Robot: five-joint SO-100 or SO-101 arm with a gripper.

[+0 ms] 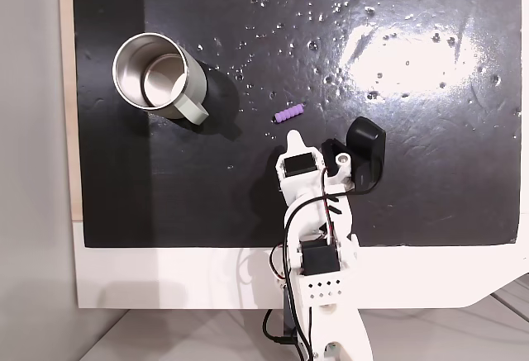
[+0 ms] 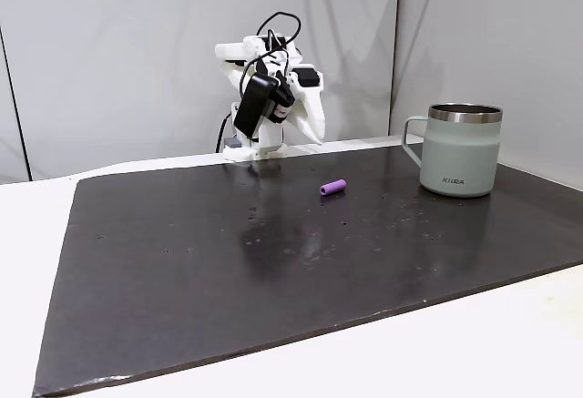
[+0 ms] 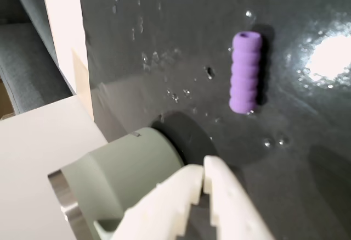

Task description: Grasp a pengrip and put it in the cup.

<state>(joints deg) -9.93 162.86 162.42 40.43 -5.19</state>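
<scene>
End effector [image 3: 204,175] closed, tilted down near pengrip [image 3: 245,72]

This looks like a plain test corner in an office or lab, set up for robot trials and not a lived-in room. A white table [image 2: 27,234] carries a large black mat [image 2: 273,261] with a glossy, slightly pitted surface that mirrors a ceiling light. Bare, pale grey partition walls [image 2: 118,52] stand close behind it, without decoration. A small white 3D-printed arm [image 2: 269,97] with exposed black cables and servo blocks is mounted at the table's edge. In the overhead-looking fixed view, grey partition walls show beside the table.
</scene>
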